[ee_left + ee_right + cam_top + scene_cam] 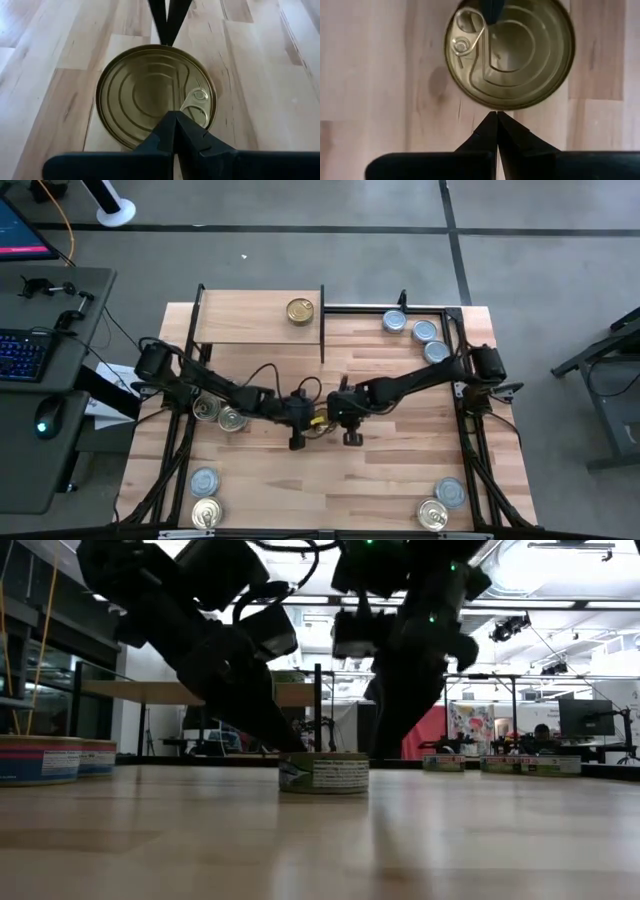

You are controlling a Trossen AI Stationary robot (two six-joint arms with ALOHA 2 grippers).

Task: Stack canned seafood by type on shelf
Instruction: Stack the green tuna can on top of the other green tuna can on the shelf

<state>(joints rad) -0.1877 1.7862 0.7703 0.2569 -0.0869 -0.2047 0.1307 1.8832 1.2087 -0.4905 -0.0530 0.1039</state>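
High view: we see both hands, left (297,442) and right (352,437), fingers together, flanking the round gold-topped tin (156,95) mid-surface (380,490), well apart from the light-wood shelf (245,320). With shut fingers, a nudge may skid the tin away.

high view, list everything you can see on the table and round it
gold-topped tins: five; one on the shelf, two under the left arm, one at each near corner
centre tin: one, gold top, greenish label, between both claws
silver-blue tins: five; three at the far right corner, one at each near corner
shelf: one, light wood, black uprights, far left
table: one, wood planks
desk with keyboard: one, left of table
left claw: shut, beside centre tin
right claw: shut, beside centre tin
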